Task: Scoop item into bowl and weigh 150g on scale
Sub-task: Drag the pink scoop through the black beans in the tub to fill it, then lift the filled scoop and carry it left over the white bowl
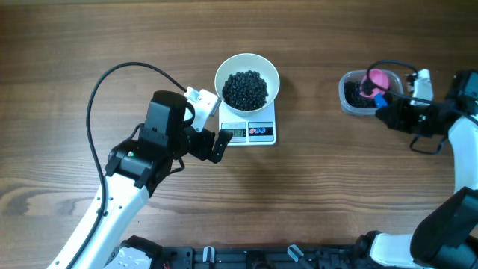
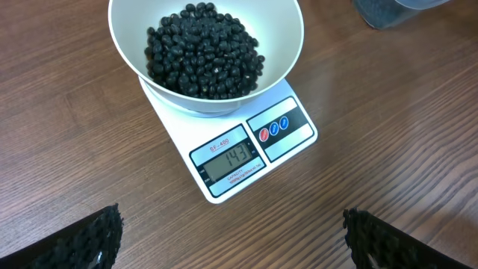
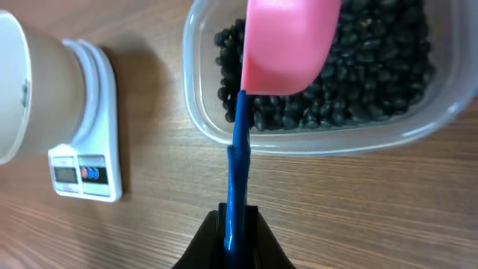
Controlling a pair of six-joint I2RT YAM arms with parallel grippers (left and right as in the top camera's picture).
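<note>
beans [image 1: 246,88]: top-up pending
right tool [image 3: 237,224] clenched on scoop [image 3: 287,45] handle over tub [image 3: 314,142]; bowl [image 1: 274,75] on scale [image 1: 261,131] well to its left; left tool [image 1: 211,121] released, nearer

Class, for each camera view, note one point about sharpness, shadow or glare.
Overhead: even light, only faint shadows on the table beside the left gripper. Left wrist: the scale display reads crisply, no glare; the fingertips in the bottom corners are dark. Right wrist: the pink scoop looks soft near the lens; the bowl is blurred and cropped.
</note>
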